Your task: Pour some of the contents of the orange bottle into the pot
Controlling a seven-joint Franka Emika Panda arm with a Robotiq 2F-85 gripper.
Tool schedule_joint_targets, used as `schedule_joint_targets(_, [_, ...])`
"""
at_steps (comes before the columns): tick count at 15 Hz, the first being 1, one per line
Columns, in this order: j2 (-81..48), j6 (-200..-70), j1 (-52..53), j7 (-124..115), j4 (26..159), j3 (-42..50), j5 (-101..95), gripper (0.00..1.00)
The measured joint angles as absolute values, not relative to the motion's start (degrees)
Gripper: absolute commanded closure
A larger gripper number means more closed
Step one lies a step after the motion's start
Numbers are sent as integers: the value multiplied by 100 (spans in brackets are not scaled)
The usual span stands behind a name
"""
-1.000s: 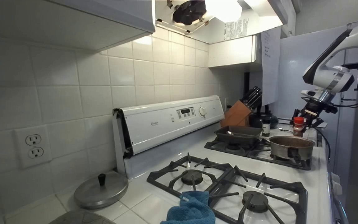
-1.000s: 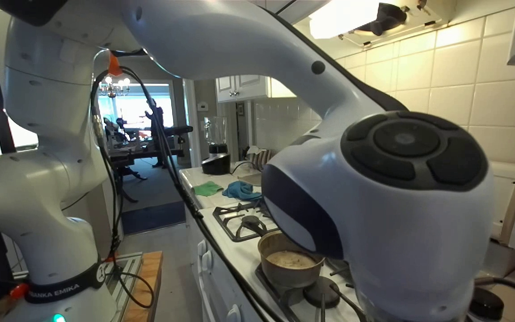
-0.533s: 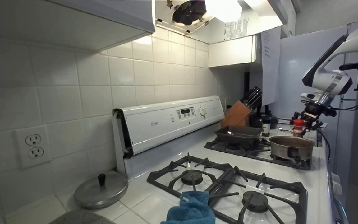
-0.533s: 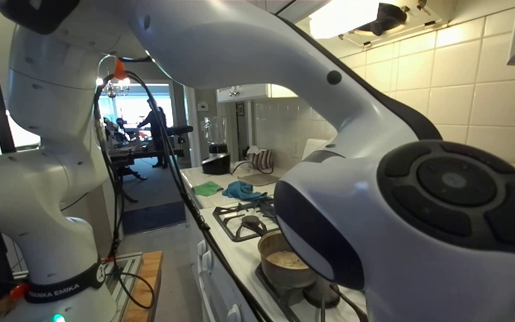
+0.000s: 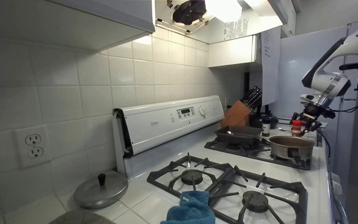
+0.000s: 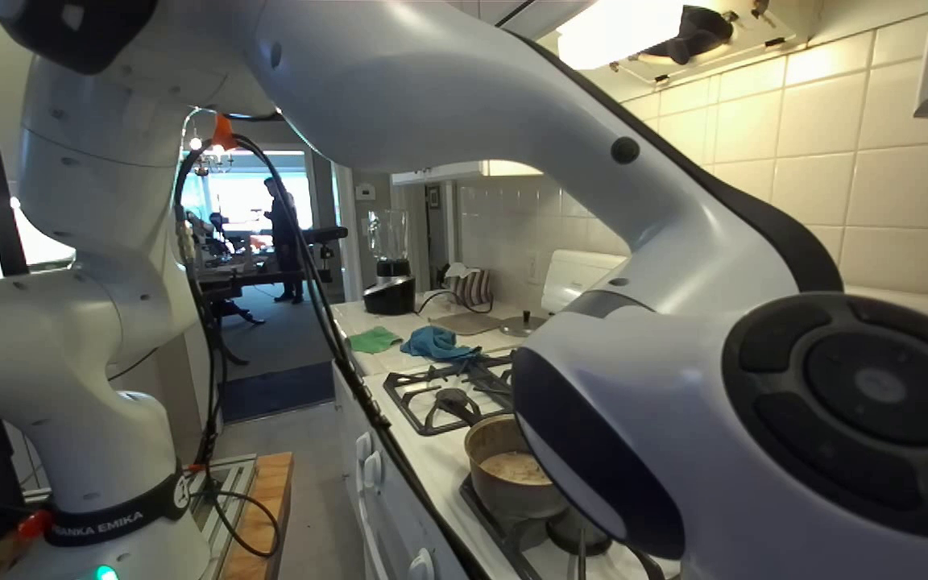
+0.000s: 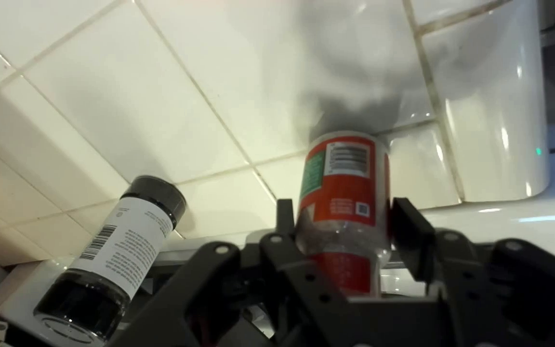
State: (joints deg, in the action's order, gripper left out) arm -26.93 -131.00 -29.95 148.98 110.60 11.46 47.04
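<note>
gripper (image 7: pixel 342 212) straddles bottle (image 7: pixel 347 193); i cannot tell if it grips; jar (image 7: pixel 123 241) stands near; pot (image 5: pixel 280 151) and pan (image 5: pixel 238 138) sit on stove (image 5: pixel 241 161)

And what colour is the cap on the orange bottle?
Bright red; the cap of the orange bottle shows best in an exterior view.

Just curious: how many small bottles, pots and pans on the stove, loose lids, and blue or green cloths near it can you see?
Small bottles: 2 (orange bottle, dark bottle)
Pots and pans: 2 (pot, dark pan)
Loose lids: 1 (grey lid)
Blue or green cloths: 2 (blue cloth, green cloth)
Total: 7
</note>
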Motion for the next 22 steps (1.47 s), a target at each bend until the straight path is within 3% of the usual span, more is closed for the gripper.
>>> schedule_joint_targets(3, [-2693,-13100,-3002,14898,11030,1147,4706,0])
schedule_joint_targets(13, [-2368,-13474,-2851,14860,11105,1208,4598,0])
schedule_joint_targets(22, [-1687,-13129,-2541,14320,11517,1281,3025,0])
